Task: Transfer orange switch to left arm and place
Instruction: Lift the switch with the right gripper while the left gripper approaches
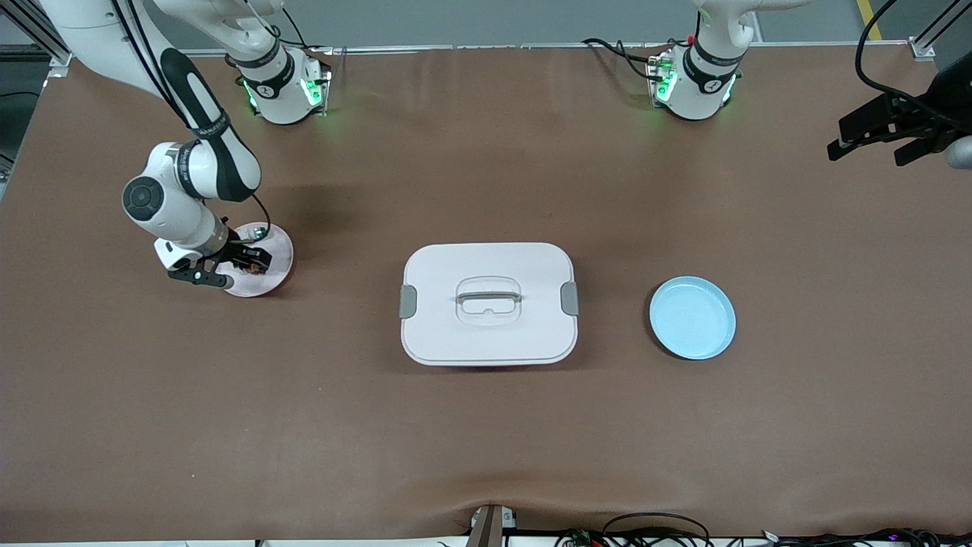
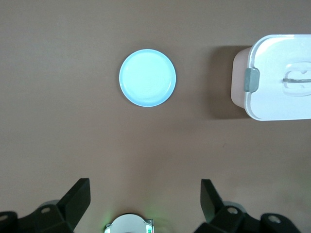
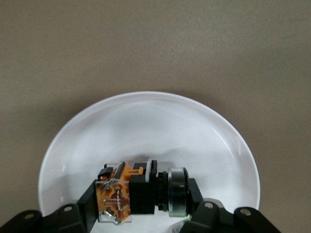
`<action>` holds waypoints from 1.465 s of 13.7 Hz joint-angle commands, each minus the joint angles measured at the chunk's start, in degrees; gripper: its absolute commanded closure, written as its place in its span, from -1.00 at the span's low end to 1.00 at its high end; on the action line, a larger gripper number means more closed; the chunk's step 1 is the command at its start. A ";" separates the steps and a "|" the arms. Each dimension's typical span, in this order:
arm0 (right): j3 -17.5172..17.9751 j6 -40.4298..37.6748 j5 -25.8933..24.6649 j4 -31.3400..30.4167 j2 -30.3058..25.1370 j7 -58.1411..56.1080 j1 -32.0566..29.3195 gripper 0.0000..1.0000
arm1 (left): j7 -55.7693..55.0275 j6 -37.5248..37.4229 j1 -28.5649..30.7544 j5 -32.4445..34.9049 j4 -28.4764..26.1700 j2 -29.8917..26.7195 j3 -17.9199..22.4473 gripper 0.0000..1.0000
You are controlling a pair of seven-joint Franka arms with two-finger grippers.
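Nearest the front camera lay the box (image 1: 489, 304), a large white rounded-rectangular plastic container with a recessed lid handle and grey clips at two ends, standing mid-table between the two plates. Beside it, toward the left arm's end, sat a round, shallow pale blue plate (image 1: 692, 317) with a smooth gloss and nothing in it. Toward the right arm's end, slightly farther from the camera than the box, sat a round pale pink plate (image 1: 279, 251).

The right gripper (image 1: 241, 262) was down in that plate. In the right wrist view its fingers (image 3: 82, 208) flanked the orange switch (image 3: 141, 189), a tiny block with an orange body, exposed metal contacts and a black cylindrical end, resting in the plate's bowl. The jaws stood close around the switch, clamped on it.

The left gripper (image 1: 881, 137) waited high over the table's edge at the left arm's end, jaws wide apart and holding nothing.

The step in hand appeared to be the pickup. The next move likely called for a vertical lift and a path clearing the box toward a handover.
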 commanded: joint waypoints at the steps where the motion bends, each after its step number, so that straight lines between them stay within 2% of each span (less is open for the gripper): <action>1: 0.14 -13.85 2.57 5.56 -5.12 2.10 0.21 1.00 | 0.75 1.46 1.35 0.40 -2.98 -1.47 -0.15 -1.00; 4: 0.14 -33.36 10.57 16.88 -6.62 4.29 0.39 1.00 | 0.84 9.70 0.14 1.80 -9.57 -3.75 0.02 -1.00; 8: 0.23 -49.56 11.73 31.48 -6.01 18.77 3.63 1.00 | 0.93 13.60 -2.07 4.00 -10.03 -3.23 -0.06 -1.00; 12: 0.23 -51.35 24.54 38.18 -5.92 34.86 8.29 1.00 | 1.01 13.60 -1.55 3.92 -9.68 -2.79 -0.33 -1.00; 16: 0.23 -51.35 28.24 46.87 -4.70 52.87 14.52 1.00 | 0.93 12.81 -1.89 4.09 -9.68 -2.53 -0.24 -1.00; 18: 0.23 -50.56 32.11 49.00 -3.55 58.69 17.07 1.00 | 0.93 12.81 -1.90 3.57 -9.41 -2.35 -0.59 -1.00; 20: 0.14 -50.38 33.53 50.84 -2.59 62.73 18.92 1.00 | 0.84 12.89 -2.25 3.65 -9.24 -2.09 -0.59 -1.00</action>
